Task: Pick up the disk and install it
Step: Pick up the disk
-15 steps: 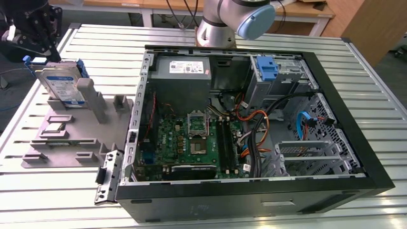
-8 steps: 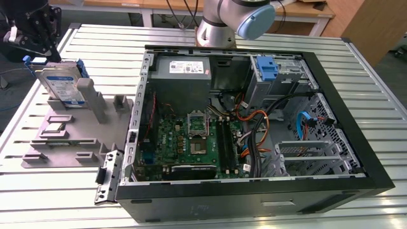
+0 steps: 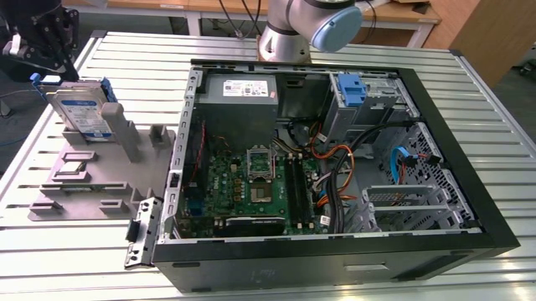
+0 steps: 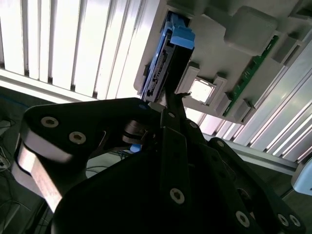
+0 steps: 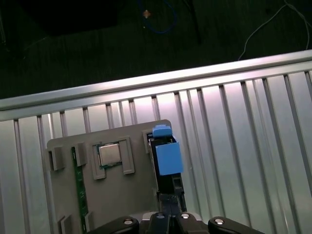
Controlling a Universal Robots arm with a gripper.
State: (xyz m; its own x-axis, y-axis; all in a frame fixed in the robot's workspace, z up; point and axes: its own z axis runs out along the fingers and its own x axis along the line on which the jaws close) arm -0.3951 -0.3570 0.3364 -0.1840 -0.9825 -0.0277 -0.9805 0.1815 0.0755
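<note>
The disk point(image 3: 82, 111) stands on edge in a slot of the grey holder point(image 3: 92, 182) at the exterior view's left, silver with a white-and-blue label and blue rails. My gripper point(image 3: 57, 66) hangs directly over its top edge and reaches down to it. In the second wrist view the gripper point(image 4: 165, 105) lies along the near end of the disk point(image 4: 163, 63). The first wrist view looks straight down the edge of the disk point(image 5: 168, 156), with the gripper point(image 5: 169, 202) over its near end. The disk sits in the holder.
The open computer case point(image 3: 335, 257) lies at the exterior view's right, with a grey power supply point(image 3: 238, 94), a motherboard point(image 3: 251, 182) and a blue bracket point(image 3: 353, 88) in the drive bay. The holder point(image 5: 122, 195) also carries a processor chip point(image 5: 111, 155) and a green memory stick point(image 5: 80, 190).
</note>
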